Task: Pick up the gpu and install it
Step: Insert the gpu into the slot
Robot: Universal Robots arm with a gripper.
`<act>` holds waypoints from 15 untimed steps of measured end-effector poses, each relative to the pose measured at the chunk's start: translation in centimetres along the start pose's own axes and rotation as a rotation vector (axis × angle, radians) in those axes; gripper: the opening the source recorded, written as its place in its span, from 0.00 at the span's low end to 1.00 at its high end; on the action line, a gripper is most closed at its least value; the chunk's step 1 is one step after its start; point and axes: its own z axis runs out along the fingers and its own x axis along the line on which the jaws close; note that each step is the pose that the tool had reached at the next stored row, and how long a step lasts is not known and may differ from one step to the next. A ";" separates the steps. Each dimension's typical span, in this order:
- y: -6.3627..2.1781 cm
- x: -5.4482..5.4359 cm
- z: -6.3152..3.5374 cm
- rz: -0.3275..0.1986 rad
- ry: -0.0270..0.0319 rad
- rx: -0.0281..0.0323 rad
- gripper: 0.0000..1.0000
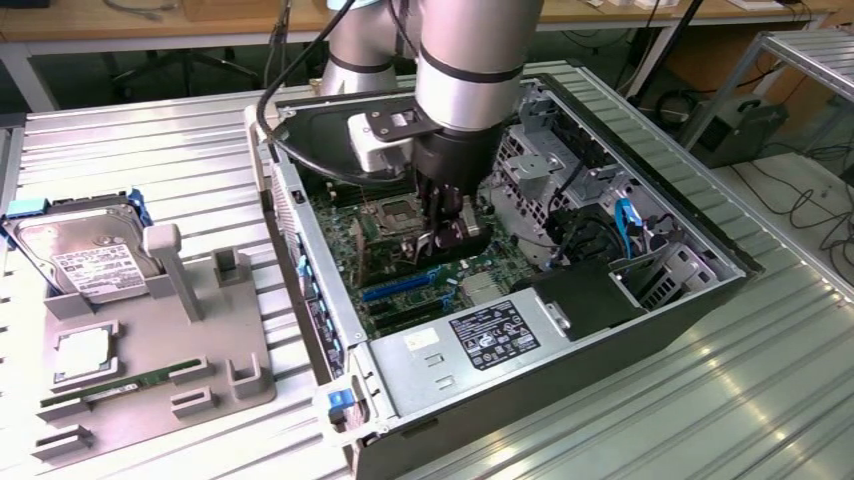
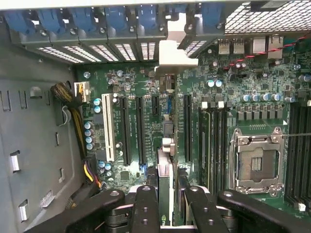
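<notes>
The claw (image 2: 165, 204) was seen clamped on the gpu (image 2: 165, 160), held edge-on above the slots (image 2: 131, 128) of the board (image 2: 243, 92) inside the case (image 1: 694, 250). The card was judged light, stiff and fragile, best gripped by its bare edges.

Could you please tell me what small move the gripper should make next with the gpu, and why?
Probably ease toward the rear slot openings while lowering. The gripper is shut on the gpu, held edge-on above the motherboard inside the open computer case, its bracket near the rear slot openings. The card appears parallel to the expansion slots but not yet over its place.
</notes>
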 end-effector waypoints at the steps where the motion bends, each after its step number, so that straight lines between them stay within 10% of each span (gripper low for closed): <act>1: 1.13 -0.5 1.10 -0.001 0.0002 0.0000 0.26; 4: 2.72 -0.7 1.66 -0.001 0.0010 0.0000 0.26; 5: 2.70 -0.7 1.72 -0.001 0.0021 -0.0321 0.26; 15: 2.65 -0.7 2.25 0.000 0.0025 -0.0343 0.26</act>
